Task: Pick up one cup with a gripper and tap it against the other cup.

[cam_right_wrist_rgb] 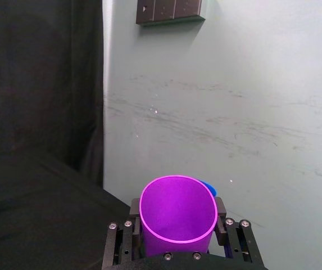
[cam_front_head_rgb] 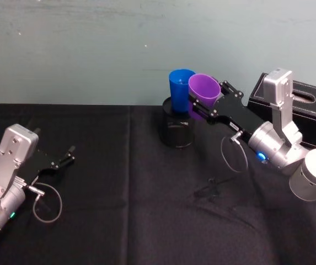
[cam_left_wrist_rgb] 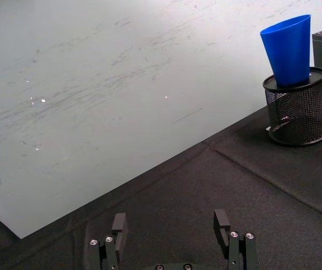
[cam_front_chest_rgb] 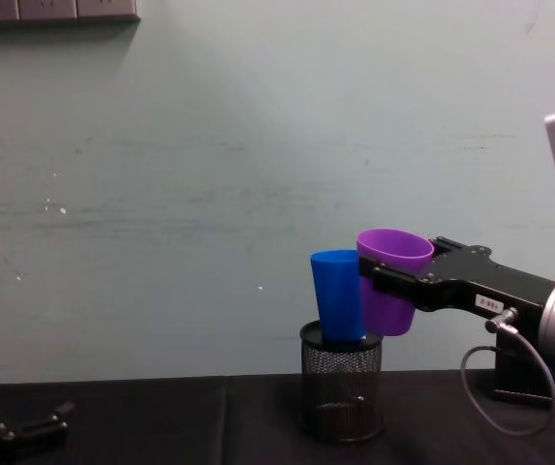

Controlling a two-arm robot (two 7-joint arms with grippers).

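Now lifted: purple tapered plastic cup [cam_front_head_rgb: 204, 88], pinched by right hand [cam_front_head_rgb: 201, 106] | tap seemingly made against tall blue plastic cup [cam_front_head_rgb: 180, 88] on upturned black wire-mesh holder [cam_front_head_rgb: 177, 130] | left hand [cam_left_wrist_rgb: 170, 220] spread, idle.

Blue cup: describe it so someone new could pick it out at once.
At the back of the black table stands a wire-mesh pen holder. The blue cup sits on top of it, narrower than the purple cup that the right gripper holds beside it.
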